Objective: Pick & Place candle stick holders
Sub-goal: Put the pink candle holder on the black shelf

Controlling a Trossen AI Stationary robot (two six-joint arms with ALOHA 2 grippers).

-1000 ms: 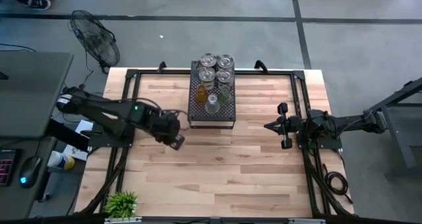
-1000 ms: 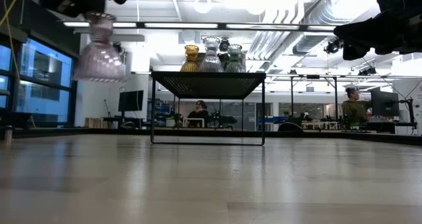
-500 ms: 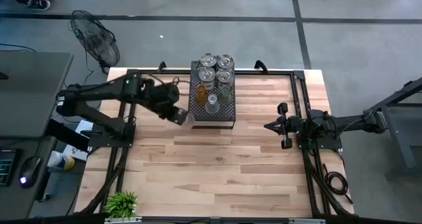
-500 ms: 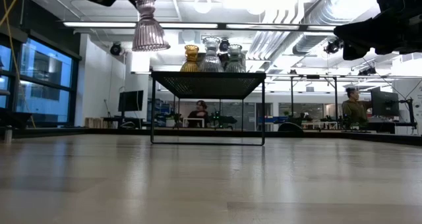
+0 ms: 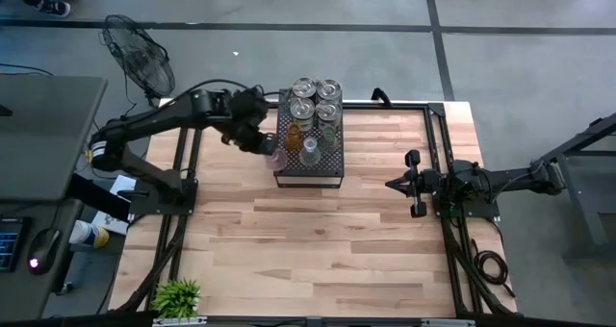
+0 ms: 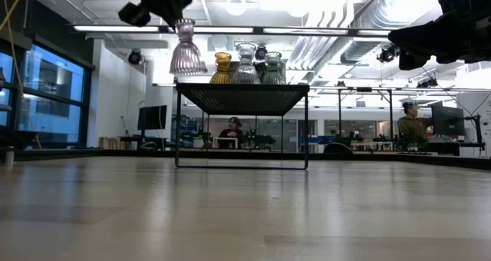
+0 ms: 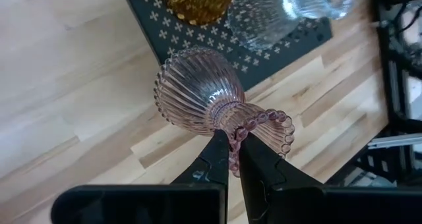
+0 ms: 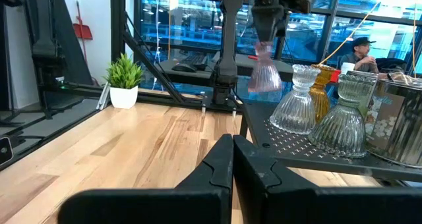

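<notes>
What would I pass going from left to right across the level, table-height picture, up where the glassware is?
Pinkish ribbed glass holder hanging from the left gripper, then on the black perforated tray: amber-orange glass holder, clear ribbed glass holder, greenish glass holder; last, the right arm's dark gripper.

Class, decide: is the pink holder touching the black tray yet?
Apart. In the low view the pink holder hangs from the left gripper, its base clearly above the black tray edge.

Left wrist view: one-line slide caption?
Left hand grips pink ribbed holder by its beaded rim, above black tray's edge.
</notes>
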